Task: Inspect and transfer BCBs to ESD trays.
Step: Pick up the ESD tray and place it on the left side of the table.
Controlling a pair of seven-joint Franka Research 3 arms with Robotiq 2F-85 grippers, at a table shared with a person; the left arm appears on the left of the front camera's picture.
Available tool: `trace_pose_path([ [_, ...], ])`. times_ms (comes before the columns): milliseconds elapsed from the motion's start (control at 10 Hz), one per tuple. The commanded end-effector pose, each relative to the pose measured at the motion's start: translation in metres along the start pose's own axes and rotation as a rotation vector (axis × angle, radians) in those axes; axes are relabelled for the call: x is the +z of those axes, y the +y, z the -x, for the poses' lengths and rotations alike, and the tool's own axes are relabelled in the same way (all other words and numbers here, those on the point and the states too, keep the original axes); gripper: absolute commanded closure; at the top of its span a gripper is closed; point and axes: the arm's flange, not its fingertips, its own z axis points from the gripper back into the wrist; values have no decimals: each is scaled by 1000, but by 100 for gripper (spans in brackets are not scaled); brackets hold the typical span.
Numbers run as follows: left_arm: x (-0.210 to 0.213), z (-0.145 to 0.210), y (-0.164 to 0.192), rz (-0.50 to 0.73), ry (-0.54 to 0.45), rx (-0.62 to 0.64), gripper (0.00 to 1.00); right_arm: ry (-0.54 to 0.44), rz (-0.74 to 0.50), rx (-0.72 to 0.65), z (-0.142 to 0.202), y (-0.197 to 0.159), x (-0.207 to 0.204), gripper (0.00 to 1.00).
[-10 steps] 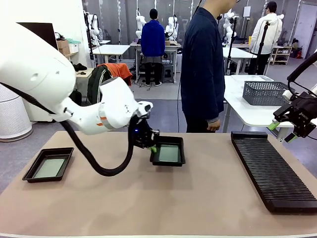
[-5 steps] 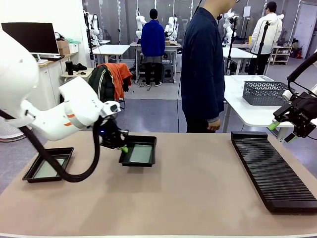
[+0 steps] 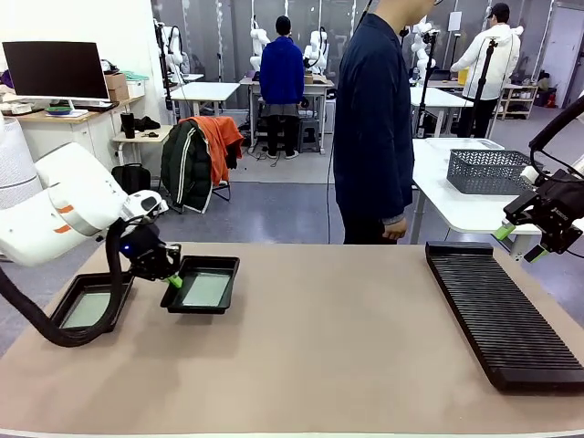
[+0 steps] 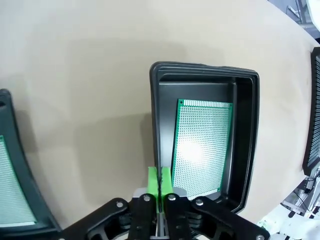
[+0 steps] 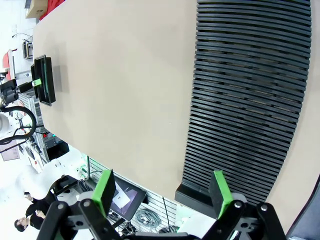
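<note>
gripping the near-left rim of one esd tray (image 3: pixel 203 285), left gripper (image 3: pixel 173 280) has its green pads (image 4: pixel 159 181) pinched tight on the wall, clear in the left wrist view. that tray sits toward the left of the table (image 3: pixel 347 356), tilted a bit, with a bcb (image 4: pixel 201 145) lying flat on its floor, perforated face up. second esd tray (image 3: pixel 84 303) is just beside it at the left table edge, partly behind the arm's black cable, holding its own board (image 3: pixel 88 309). right gripper (image 3: pixel 518 242) hangs off the right side above the far end of the long ribbed rack (image 3: pixel 502 310), jaws wide apart, nothing between them. person (image 3: pixel 374 119) stands at the far side, hand (image 3: pixel 393 232) hanging by the table edge. wire basket (image 3: pixel 488 171) on the white table behind
</note>
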Motion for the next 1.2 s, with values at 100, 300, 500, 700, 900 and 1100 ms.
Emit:
trace_pose_path([
  [100, 6, 6, 22, 13, -2, -7, 97, -18, 18, -23, 2, 3, -2, 0],
  [300, 9, 11, 33, 1, -13, 14, 97, -18, 18, -23, 2, 3, -2, 0],
  [500, 13, 16, 44, -14, -31, 22, 97, -18, 18, -23, 2, 3, -2, 0],
  [700, 10, 19, 52, -40, -36, 18, 97, -18, 18, -23, 2, 3, -2, 0],
  [900, 8, 22, 62, -57, -41, 38, 97, -18, 18, -23, 2, 3, -2, 0],
  [1100, 6, 25, 68, -81, -37, 46, 97, -18, 18, -23, 2, 3, -2, 0],
])
